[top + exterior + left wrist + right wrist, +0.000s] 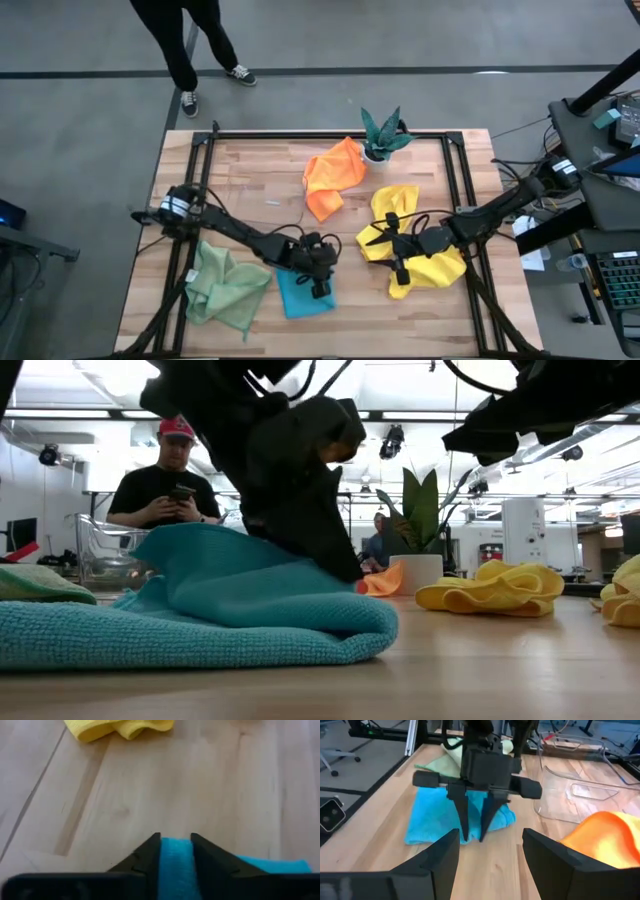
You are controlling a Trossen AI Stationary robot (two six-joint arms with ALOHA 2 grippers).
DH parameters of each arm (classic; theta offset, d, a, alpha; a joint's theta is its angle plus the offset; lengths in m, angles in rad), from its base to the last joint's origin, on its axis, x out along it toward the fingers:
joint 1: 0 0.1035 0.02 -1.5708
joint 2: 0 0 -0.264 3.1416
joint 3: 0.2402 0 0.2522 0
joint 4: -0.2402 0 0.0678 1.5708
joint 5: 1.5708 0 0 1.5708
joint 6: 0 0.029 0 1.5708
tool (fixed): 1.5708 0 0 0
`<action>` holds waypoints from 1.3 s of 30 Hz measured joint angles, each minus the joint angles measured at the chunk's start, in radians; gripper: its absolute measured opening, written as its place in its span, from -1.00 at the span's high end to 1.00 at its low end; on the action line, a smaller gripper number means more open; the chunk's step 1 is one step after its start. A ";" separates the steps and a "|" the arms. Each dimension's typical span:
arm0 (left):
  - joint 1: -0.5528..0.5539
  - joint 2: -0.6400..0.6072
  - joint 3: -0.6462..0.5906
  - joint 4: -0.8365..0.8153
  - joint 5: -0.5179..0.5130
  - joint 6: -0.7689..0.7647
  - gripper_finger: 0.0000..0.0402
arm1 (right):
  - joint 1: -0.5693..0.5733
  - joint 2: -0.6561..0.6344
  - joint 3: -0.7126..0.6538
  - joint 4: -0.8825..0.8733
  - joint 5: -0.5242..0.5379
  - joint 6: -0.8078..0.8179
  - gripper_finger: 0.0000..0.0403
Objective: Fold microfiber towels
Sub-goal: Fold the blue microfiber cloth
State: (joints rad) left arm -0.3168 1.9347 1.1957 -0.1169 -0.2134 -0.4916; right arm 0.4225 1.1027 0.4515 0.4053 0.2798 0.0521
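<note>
Wooden table (pixel 250 200) seen from above, five towels scattered on it. Left gripper (pixel 318 283) down at the front middle, fingers (pixel 462 815) narrowed onto a fold of the blue towel (pixel 300 294), blue cloth showing between them. Green towel (pixel 228 285) crumpled just beside it, toward the left front corner. Right gripper (pixel 399 247) poised over a yellow towel (pixel 435 268) at right, fingers wide apart, nothing held. Second yellow towel (pixel 395 203) just behind. Orange towel (pixel 332 176) near the potted plant (pixel 382 135) at the back. Person (pixel 165 485) standing beyond the table.
</note>
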 joint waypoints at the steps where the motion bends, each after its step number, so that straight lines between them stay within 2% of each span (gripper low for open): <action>1: -0.004 0.000 0.000 -0.003 0.000 0.000 0.73 | 0.000 0.000 0.000 -0.001 0.000 0.000 -0.03; 4: -0.011 -0.012 0.000 -0.004 0.000 -0.001 0.95 | 0.000 0.004 0.000 0.005 0.000 0.000 -0.03; 21: -0.129 -0.152 -0.017 -0.086 0.048 -0.005 0.99 | 0.000 0.006 -0.001 0.004 0.000 0.027 -0.03; 28: -0.180 -0.151 -0.024 -0.162 0.052 -0.128 0.81 | 0.000 0.006 -0.004 0.002 0.000 0.036 -0.03; 35: -0.210 -0.151 -0.024 -0.164 0.061 -0.177 0.62 | 0.000 0.006 -0.006 0.002 0.000 0.035 -0.03; 39: -0.209 -0.151 -0.024 -0.164 0.123 -0.230 0.59 | 0.000 0.006 -0.006 0.003 0.000 0.038 -0.03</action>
State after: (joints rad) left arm -0.5259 1.7840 1.1717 -0.2806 -0.0901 -0.7217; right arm 0.4229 1.1088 0.4450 0.4080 0.2802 0.0903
